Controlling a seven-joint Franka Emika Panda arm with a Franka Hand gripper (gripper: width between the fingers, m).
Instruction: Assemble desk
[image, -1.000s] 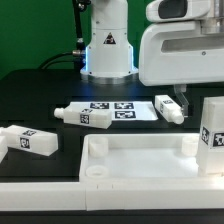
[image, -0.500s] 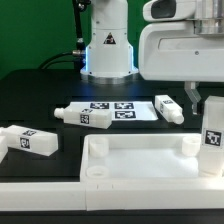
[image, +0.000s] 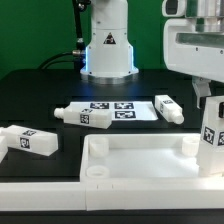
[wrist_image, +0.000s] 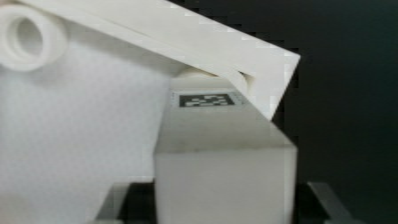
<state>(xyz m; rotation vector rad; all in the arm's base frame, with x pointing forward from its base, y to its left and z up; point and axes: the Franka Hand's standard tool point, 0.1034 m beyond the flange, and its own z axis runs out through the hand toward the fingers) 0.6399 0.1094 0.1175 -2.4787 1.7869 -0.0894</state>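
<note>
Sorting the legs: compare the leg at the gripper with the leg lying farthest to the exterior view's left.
The held leg stands upright; the far-left leg lies flat. The first sits between the fingers of the gripper, in a corner of the desk top; the second rests alone on the black table. Both are white, blocky and tagged.

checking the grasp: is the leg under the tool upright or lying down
Upright: the leg at the exterior view's right has its long side vertical, taller than wide, with its tag facing the camera.
</note>
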